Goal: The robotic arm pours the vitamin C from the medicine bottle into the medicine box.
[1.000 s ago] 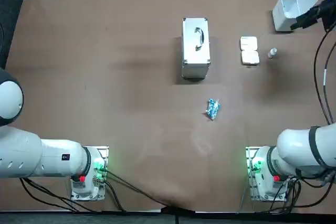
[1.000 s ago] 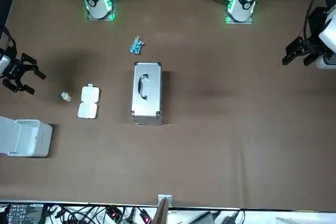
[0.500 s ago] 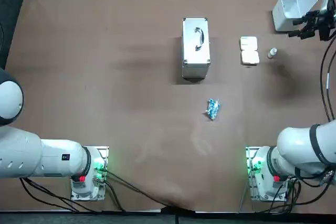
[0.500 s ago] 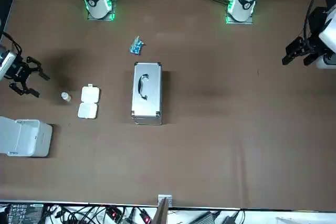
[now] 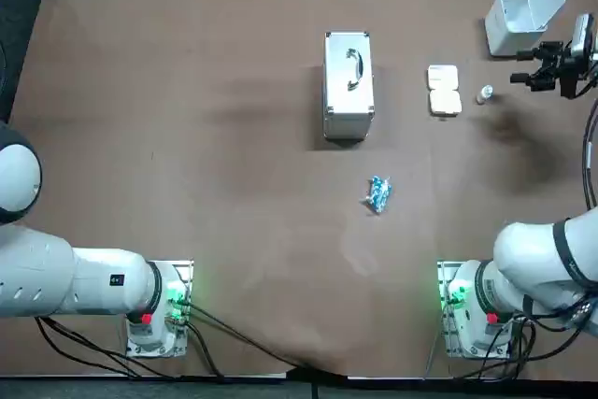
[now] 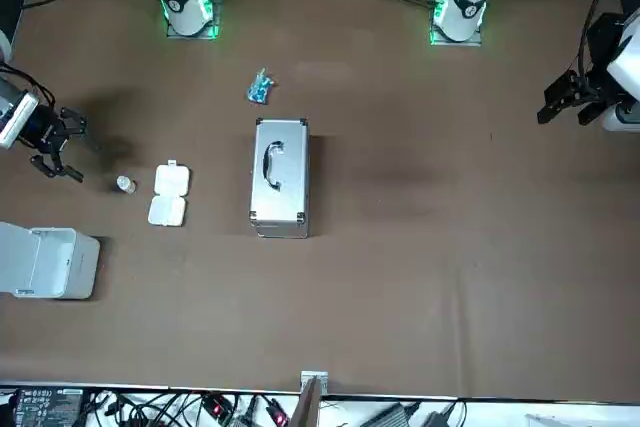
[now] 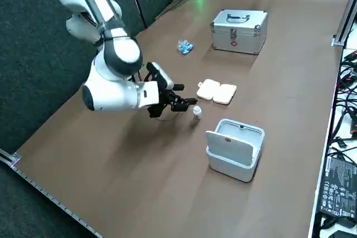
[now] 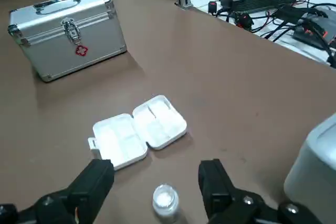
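Observation:
The medicine bottle (image 5: 484,93) (image 6: 124,184) (image 7: 197,112) is small and clear with a white cap, and it stands upright on the brown table. To its left lies the white medicine box (image 5: 444,90) (image 6: 168,193) (image 7: 217,91), open flat with its compartments showing. My right gripper (image 5: 520,66) (image 6: 72,148) (image 7: 185,96) hovers low to the right of the bottle, open and pointing at it, a short gap away. In the wrist view the bottle (image 8: 165,200) sits between the spread fingers of the gripper (image 8: 155,179), with the box (image 8: 139,137) just beyond.
A silver first-aid case (image 5: 348,86) (image 7: 239,30) (image 8: 65,32) stands mid-table. A white lidded bin (image 5: 523,16) (image 6: 45,262) (image 7: 234,149) sits near the far right corner, close to the gripper. A blue packet (image 5: 377,194) (image 6: 260,88) lies nearer the bases. Cables run beyond the far edge.
My right gripper has come away from beside the white bin, moving nearer the robot's side and down, and now lines up with the bottle. Nothing on the table has moved.

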You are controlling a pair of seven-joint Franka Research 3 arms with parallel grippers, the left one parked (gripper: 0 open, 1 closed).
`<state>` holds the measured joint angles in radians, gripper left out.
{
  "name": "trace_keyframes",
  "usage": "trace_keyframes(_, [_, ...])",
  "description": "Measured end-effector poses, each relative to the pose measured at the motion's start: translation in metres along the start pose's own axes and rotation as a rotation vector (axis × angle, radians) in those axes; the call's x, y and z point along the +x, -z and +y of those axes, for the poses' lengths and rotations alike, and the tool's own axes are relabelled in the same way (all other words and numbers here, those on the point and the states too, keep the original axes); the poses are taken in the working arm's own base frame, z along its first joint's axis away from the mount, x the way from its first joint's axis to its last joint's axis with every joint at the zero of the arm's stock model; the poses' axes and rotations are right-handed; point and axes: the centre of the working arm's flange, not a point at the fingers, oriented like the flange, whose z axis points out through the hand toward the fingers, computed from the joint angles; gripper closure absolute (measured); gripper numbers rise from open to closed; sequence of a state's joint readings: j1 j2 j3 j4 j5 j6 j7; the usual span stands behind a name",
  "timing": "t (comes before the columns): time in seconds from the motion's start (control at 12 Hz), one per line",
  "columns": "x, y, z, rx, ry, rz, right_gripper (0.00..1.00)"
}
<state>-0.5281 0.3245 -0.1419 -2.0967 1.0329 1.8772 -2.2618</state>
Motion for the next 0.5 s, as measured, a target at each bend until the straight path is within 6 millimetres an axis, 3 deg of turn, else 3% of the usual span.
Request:
trace_keyframes(0.33, [-0.036, -0.014, -0.001, -0.01, 0.018, 0.072, 0.0])
trace_keyframes(0.5, [-0.065, -0.04, -0.005, -0.004, 0.022, 0.134, 0.0])
